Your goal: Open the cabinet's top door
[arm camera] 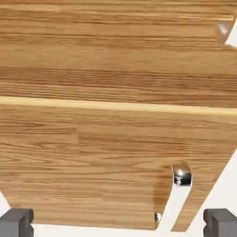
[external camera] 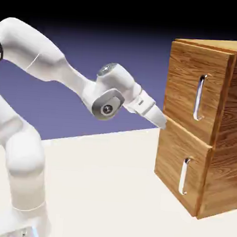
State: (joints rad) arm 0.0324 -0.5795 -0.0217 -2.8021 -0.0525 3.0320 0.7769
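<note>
The brown wood-grain cabinet (external camera: 224,133) stands at the exterior view's right. Its top door (external camera: 185,85) is shut flush, with a vertical silver handle (external camera: 200,97) near its right side. My gripper (external camera: 162,121) points at the cabinet's left front edge, level with the seam between the two doors and well left of the handle. In the hand view, wood fills the picture. The top door (arm camera: 106,51) lies above the seam, and only a tip of its handle (arm camera: 224,31) shows at the top right. My gripper (arm camera: 118,224) is open with nothing between its grey fingertips (arm camera: 16,222).
The lower door (external camera: 177,167) with its shorter silver handle (external camera: 185,175) sits under the top one, and the same handle (arm camera: 178,190) shows low in the hand view. The white table (external camera: 110,189) spreads in front of the cabinet.
</note>
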